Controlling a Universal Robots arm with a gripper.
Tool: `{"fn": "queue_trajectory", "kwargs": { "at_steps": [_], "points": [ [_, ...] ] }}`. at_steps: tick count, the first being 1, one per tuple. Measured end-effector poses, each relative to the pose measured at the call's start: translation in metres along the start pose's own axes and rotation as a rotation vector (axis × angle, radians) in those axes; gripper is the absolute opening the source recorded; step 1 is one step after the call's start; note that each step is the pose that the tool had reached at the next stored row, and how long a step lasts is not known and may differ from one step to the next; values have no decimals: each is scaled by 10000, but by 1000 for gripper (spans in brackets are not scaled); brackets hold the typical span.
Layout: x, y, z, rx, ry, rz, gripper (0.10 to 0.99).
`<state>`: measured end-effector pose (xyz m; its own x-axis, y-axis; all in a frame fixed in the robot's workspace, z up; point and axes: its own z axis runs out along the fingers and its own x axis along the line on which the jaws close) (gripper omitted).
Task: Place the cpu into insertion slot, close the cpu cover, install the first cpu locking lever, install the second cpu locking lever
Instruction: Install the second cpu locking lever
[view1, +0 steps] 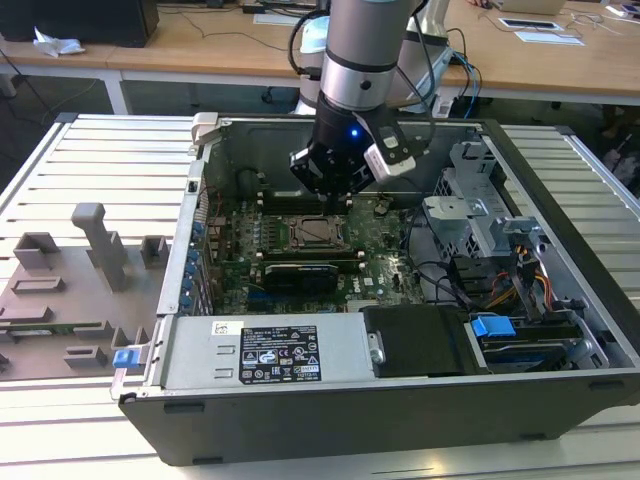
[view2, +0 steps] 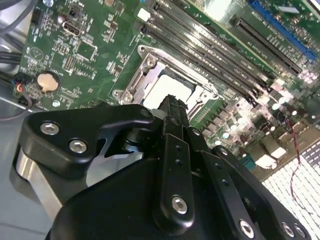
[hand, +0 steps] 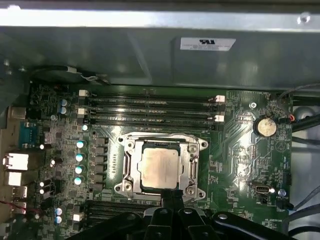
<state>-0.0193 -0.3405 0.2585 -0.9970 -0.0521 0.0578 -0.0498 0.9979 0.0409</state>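
We see an open computer case (view1: 190, 300) lying on a slatted counter (view1: 100, 160), with grey plastic fixtures (view1: 100, 245) near the exterior view's left and the green circuit board (view1: 385, 235) inside the case. Toward the middle, the robot arm reaches down so that its pincer (view1: 330, 200) hangs just above the far edge of the insertion slot (view1: 318, 232). In the first wrist view, the cpu (hand: 159, 167) lies flat inside the insertion slot (hand: 131, 187), its dull silver top showing through the square opening of the cpu cover (hand: 192, 162), which appears folded down over it. We judge that the placing is done and the cover looks closed; whether either locking lever is latched we cannot tell. The first wrist view looks straight down and gives the whole socket, the memory slots (hand: 150, 107) beyond it and a round coin battery (hand: 265, 126). The second wrist view looks along the pincer (view2: 172, 102), whose black tip stands right over the bright cpu (view2: 167, 85). It seems to carry nothing, and its fingers are together. At the exterior view's right sit the drive cage (view1: 480, 215) and coloured cables (view1: 535, 285).
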Motion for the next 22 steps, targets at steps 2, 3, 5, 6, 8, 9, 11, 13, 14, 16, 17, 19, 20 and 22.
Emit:
{"fn": "queue_trajectory", "kwargs": {
  "at_steps": [2,3,5,6,8,9,11,13,14,16,17,19,20,22],
  "points": [
    [3,-53,28,-18,-1,-2,110],
    [5,-68,38,-24,-1,-3,110],
    [12,-109,65,-44,-3,-3,110],
    [15,-124,76,-55,-3,-4,110],
    [43,-190,121,-153,-9,-9,110],
    [60,-222,136,-241,-12,-15,110],
    [89,-270,157,-391,-20,-24,110],
    [108,-299,169,-483,-25,-31,110],
    [119,-314,175,-526,-27,-32,110],
    [168,-370,201,-660,-33,-40,110],
    [185,-386,208,-688,-34,-42,110],
    [253,-438,243,-749,-38,-47,110],
    [301,-464,291,-760,-36,-82,110],
    [332,-470,355,-808,-21,-312,110]
  ]
}}
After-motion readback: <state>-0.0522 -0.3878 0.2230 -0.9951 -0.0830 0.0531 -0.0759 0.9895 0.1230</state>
